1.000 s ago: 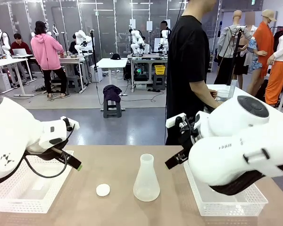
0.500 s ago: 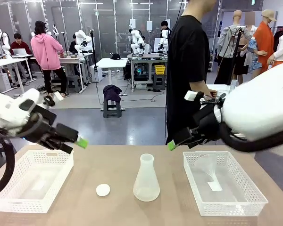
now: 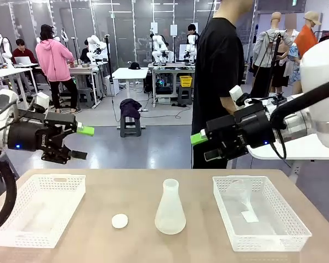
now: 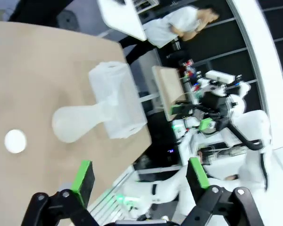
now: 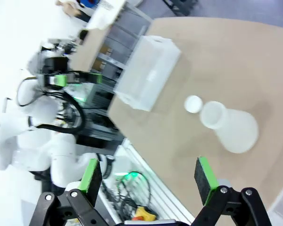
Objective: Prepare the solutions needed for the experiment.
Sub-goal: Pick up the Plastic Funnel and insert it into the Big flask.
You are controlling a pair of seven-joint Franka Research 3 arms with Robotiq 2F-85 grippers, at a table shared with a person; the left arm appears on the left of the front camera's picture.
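Plainly, the flask (image 3: 170, 211) stands upright, neck upward.

**Both arms aloft, jaws wide**

The left arm (image 3: 1, 104) reaches in from the left side. The left gripper (image 3: 82, 143) is held roughly level in the air and points toward the middle, its fingers spread and empty. The right arm (image 3: 323, 66) mirrors it. The right gripper (image 3: 204, 148) points inward, equally wide and empty.
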